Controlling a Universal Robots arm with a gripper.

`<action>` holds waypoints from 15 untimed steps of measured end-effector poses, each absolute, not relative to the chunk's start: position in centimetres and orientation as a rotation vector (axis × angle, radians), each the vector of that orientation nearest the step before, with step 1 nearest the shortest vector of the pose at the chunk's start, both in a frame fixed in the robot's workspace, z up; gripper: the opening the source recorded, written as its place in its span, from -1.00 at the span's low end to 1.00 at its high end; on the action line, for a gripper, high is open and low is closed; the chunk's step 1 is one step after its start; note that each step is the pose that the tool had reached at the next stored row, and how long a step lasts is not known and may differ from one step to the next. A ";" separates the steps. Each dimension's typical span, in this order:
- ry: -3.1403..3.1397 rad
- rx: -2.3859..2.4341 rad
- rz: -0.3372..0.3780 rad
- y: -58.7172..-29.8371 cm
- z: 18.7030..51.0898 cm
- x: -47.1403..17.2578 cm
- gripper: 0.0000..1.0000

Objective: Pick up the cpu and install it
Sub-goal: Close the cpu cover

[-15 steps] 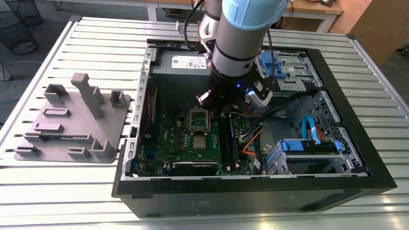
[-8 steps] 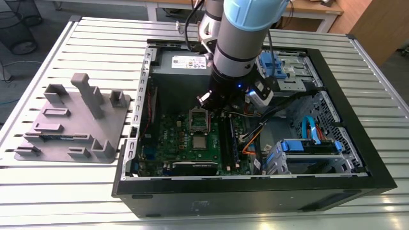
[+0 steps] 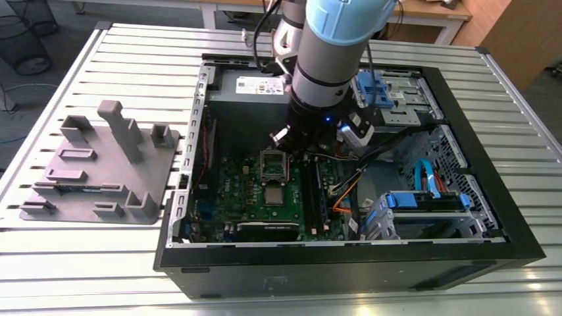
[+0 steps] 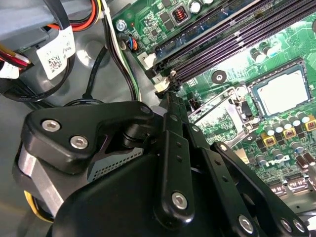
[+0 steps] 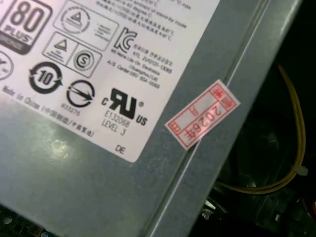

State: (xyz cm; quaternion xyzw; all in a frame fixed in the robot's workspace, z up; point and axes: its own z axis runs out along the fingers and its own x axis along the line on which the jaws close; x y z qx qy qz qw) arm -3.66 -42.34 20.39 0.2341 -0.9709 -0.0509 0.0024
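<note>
The cpu [image 3: 275, 195] is a small silver square lying flat in its socket on the green motherboard [image 3: 241, 191] inside the open computer case. In the second wrist view the cpu [image 4: 282, 90] shows pale and shiny, with the open metal socket frame [image 4: 222, 111] beside it. That frame [image 3: 274, 164] stands tilted up just behind the cpu in the exterior view. My gripper [image 3: 294, 146] hangs low in the case beside the frame, a little behind the cpu and apart from it. Its black linkage [image 4: 172, 86] points toward the end of the memory slots [image 4: 222, 44].
A grey plastic holder tray [image 3: 97, 171] stands on the slatted table at the exterior view's left. The power supply [image 3: 255, 85] [image 5: 98, 173] sits at the case's back. Blue drive brackets [image 3: 430, 201] and loose cables [image 3: 351, 191] crowd the exterior view's right side of the case.
</note>
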 end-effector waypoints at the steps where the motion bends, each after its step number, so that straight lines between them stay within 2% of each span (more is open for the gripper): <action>1: -3.045 0.737 -0.162 -42.3 20.3 -3.7 -0.79; 15: -3.047 0.770 -0.166 -42.5 20.9 -3.9 -0.79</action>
